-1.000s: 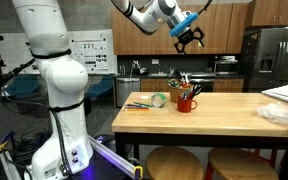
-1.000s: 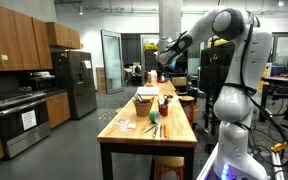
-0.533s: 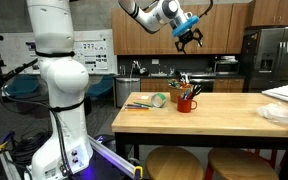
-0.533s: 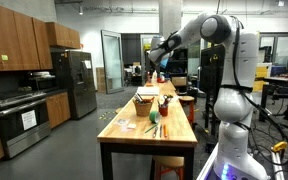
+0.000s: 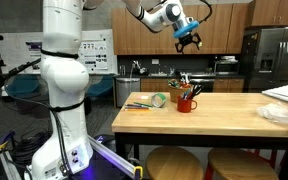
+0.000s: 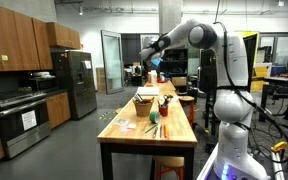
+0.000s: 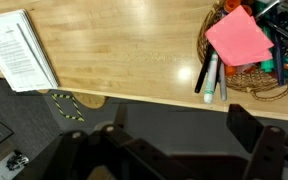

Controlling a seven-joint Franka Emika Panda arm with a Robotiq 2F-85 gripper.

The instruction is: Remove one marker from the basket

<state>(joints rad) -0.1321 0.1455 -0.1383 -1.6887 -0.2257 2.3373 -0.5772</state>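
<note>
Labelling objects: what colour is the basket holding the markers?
The basket is brown, clearest in an exterior view.

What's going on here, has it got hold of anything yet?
Not yet. The robot arm is meant to pull one marker out of the brown basket on the wooden table. The tool hangs open and empty high above the basket, touching nothing. Markers stick out of the basket's top, and no grasp has begun.
</note>
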